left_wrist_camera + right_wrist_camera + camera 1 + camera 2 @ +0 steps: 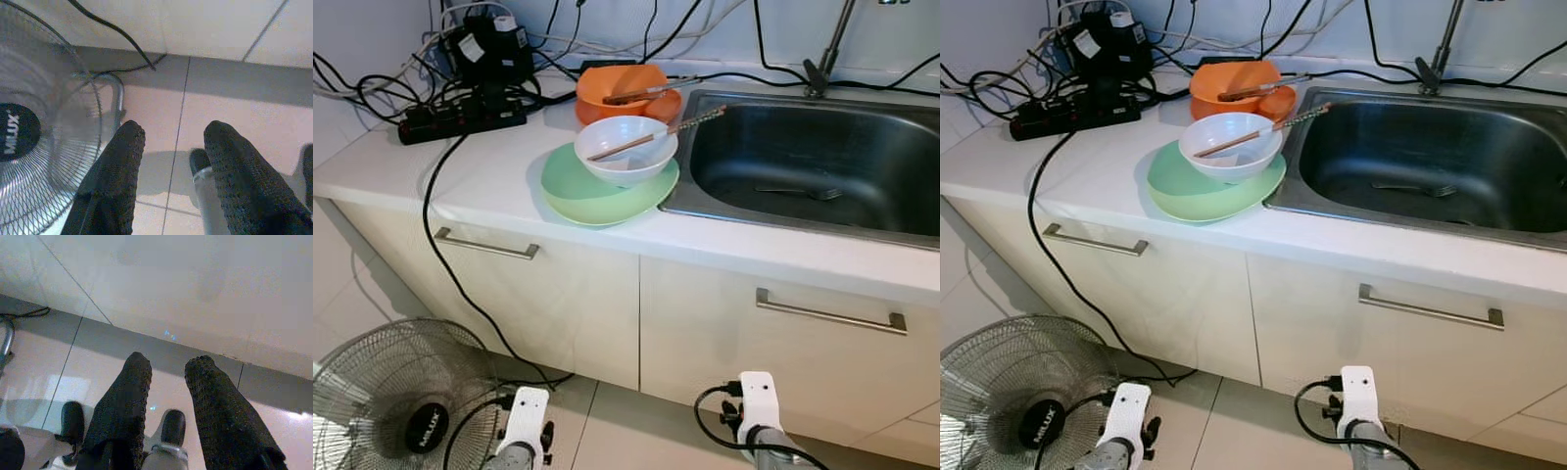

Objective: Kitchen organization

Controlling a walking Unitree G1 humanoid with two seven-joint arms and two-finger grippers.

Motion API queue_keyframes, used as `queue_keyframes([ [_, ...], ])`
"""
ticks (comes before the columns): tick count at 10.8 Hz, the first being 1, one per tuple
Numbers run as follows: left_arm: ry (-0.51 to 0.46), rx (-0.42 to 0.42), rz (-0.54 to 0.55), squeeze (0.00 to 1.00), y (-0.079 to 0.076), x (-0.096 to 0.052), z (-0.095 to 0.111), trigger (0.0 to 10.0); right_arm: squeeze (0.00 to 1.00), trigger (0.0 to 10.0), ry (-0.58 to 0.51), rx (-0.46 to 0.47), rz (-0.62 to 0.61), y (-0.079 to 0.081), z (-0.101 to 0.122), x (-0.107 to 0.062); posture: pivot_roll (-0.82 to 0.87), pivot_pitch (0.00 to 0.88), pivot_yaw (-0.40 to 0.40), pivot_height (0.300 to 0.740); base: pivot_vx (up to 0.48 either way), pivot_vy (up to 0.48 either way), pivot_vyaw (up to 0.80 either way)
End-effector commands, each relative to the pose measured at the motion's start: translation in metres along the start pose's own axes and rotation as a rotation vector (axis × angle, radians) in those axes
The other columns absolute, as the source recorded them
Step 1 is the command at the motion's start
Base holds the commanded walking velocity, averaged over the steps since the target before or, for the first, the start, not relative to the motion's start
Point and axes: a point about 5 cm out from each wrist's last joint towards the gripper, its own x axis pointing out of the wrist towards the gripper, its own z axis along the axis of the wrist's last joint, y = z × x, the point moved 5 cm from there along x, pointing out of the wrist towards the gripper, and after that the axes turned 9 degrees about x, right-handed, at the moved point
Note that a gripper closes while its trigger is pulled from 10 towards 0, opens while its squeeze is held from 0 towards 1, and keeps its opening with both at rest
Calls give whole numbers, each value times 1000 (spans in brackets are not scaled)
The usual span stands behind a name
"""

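Observation:
A white bowl (626,149) holding chopsticks (651,137) sits on a green plate (607,196) on the white counter (489,166), just left of the steel sink (813,162). Behind it stands an orange bowl (625,90) with a utensil across it. A fork (800,192) lies in the sink basin. Both arms hang low in front of the cabinets. In the left wrist view my left gripper (173,139) is open above the floor tiles. My right gripper (167,369) is open too, pointing at the base of the cabinet.
A floor fan (396,397) stands at the lower left near my left arm. A black power strip (460,116) and tangled cables crowd the counter's back left, one cable (445,255) dropping down the cabinet front. Two cabinet handles (485,244) (829,313) jut out. A tap (827,49) rises behind the sink.

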Motion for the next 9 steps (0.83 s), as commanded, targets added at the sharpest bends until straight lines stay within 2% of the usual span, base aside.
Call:
queue_keyframes([
  [1, -16, -2, 37, 0, 9, -1, 1, 10000, 0, 10000, -26, -2, 5, 1, 6, 1, 35, 0, 83, 740, 0, 0, 0],
  [4, -118, -8, 94, 0, 23, -3, 14, 10000, 0, 10000, -106, -13, -24, -16, 11, -5, 42, 0, 73, 740, 0, 0, 0],
  [7, -289, 13, 171, 0, 37, -11, 37, 10000, 0, 10000, -276, -37, -15, -25, 32, -15, 32, 12, 64, 740, 0, 0, 0],
  [9, -491, 13, 235, 0, 47, -26, 74, 10000, 0, 10000, -453, -76, -8, -31, 61, -32, 31, 21, 61, 740, 0, 0, 0],
])
